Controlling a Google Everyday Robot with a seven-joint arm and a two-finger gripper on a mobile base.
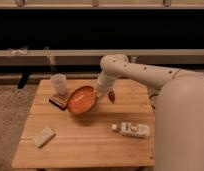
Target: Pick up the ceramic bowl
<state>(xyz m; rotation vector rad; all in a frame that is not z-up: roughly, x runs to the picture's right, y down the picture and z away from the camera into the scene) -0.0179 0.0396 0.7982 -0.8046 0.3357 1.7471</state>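
The wooden slatted counter carries a pale translucent cup at its back left, a dark flat packet just in front of it, a pale sponge-like block near the front left, and a small white bottle lying on its side at right. The claw is above the counter's middle, at the tilted ceramic bowl.

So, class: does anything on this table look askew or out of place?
Yes. The bowl is held tilted in the air, its inside facing the camera, with the pincer at its right rim. A white bottle lies on its side near the table's right edge.
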